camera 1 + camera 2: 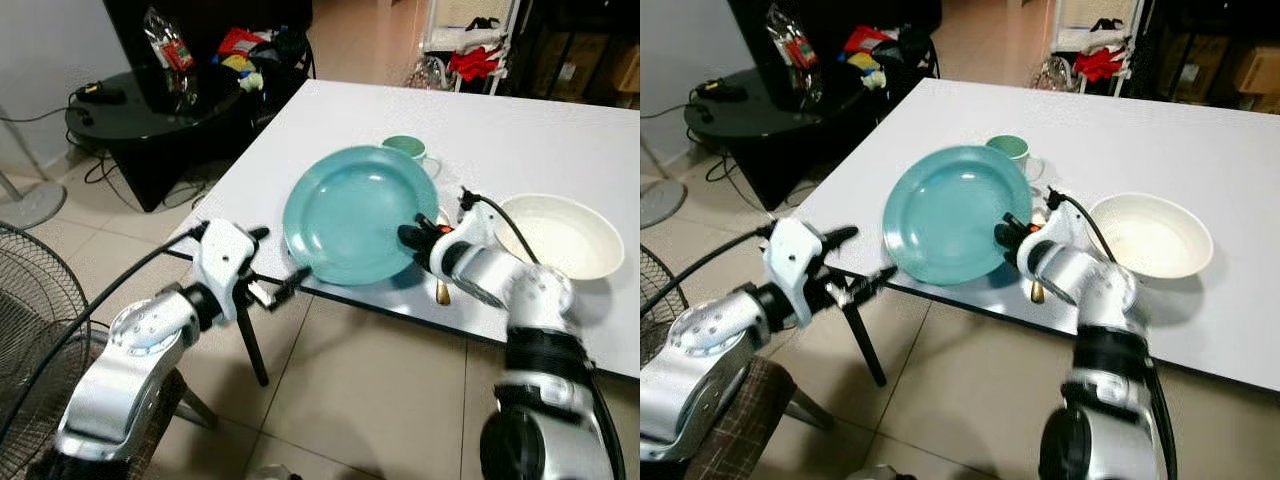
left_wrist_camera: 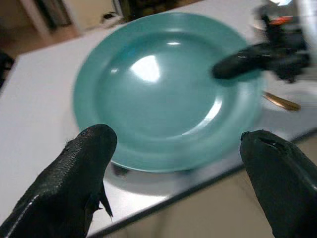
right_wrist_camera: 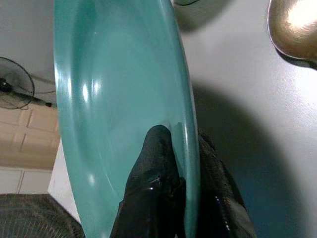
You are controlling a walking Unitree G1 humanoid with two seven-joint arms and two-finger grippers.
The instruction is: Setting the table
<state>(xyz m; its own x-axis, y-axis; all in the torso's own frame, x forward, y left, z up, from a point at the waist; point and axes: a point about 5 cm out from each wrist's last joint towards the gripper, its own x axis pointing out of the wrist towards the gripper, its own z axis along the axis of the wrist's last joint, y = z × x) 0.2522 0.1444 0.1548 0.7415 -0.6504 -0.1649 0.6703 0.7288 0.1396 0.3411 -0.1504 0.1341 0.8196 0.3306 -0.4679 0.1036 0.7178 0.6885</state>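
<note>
A large teal plate [image 1: 355, 212] is tilted up off the white table [image 1: 560, 140] near its front edge. My right gripper [image 1: 418, 238] is shut on the plate's right rim, one finger [image 3: 156, 163] on the inner face and the other behind the rim. My left gripper [image 1: 268, 272] hangs open just off the table's front edge, left of the plate, its two fingertips [image 2: 86, 163] spread wide and touching nothing. A small green mug [image 1: 408, 150] stands behind the plate. A white bowl [image 1: 560, 235] sits to the right. A gold spoon [image 1: 441, 288] lies just right of the plate.
A black round side table [image 1: 150, 110] with snack packets and cables stands at the back left. A floor fan [image 1: 30, 300] is at the far left. Tiled floor lies below the table's front edge. A rack with red cloth [image 1: 480, 60] stands at the back.
</note>
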